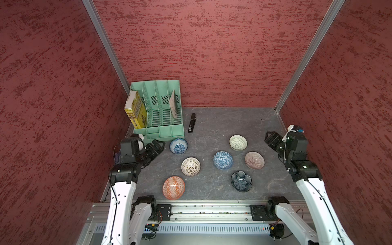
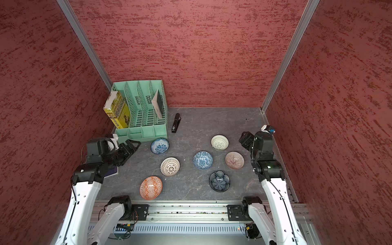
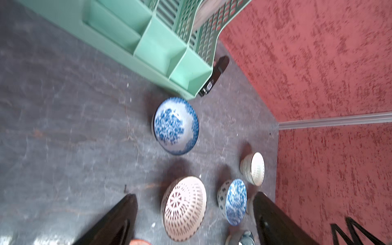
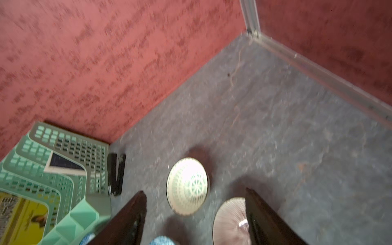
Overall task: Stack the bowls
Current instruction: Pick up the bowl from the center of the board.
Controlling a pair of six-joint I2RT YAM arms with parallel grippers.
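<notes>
bowls: seven, all apart on table [image 1: 222,123], none nested
left group: rack-side blue bowl [image 1: 178,146], lattice bowl [image 1: 190,166], orange bowl [image 1: 173,188]
right group: mid blue bowl [image 1: 223,160], far lattice bowl [image 1: 238,142], pink bowl [image 1: 254,160], flower bowl [image 1: 241,181]
progress: nothing stacked; every lift left
left gripper [image 1: 161,145]: jaws wide, empty, near rack-side blue bowl
right gripper [image 1: 268,135]: jaws apart, empty, near far lattice bowl
edges: rack [image 1: 161,127] just beside left gripper; right wall close to right arm
room: bare table at back, right of stapler [image 1: 192,125]

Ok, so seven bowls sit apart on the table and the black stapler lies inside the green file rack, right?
No: the black stapler lies on the table beside the green file rack, not inside it, as both top views show.
</notes>
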